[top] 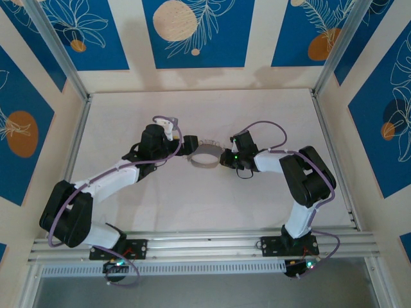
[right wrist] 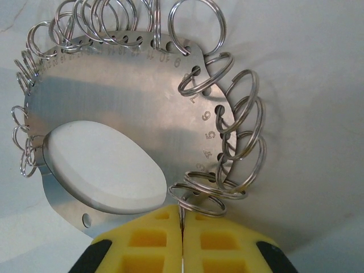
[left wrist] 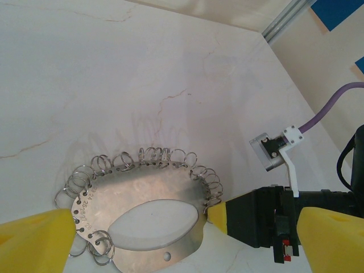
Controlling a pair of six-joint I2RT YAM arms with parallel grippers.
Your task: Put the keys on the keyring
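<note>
Keyring [top: 205, 157]: flat silvery plate with an oval hole and small wire rings along its edge, mid-table [top: 192, 212], between the two arms. Right gripper [right wrist: 182, 219]: yellow pads pinched on its rim, among the rings. Left gripper [top: 185, 148]: jaws wide, held above the plate.

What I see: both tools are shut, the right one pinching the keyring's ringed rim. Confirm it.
Not quite: only one is shut. The right tool is shut, pinching the ringed rim of the keyring. The left tool is open, its fingers spread in the air above the keyring, as the left wrist view shows.
</note>
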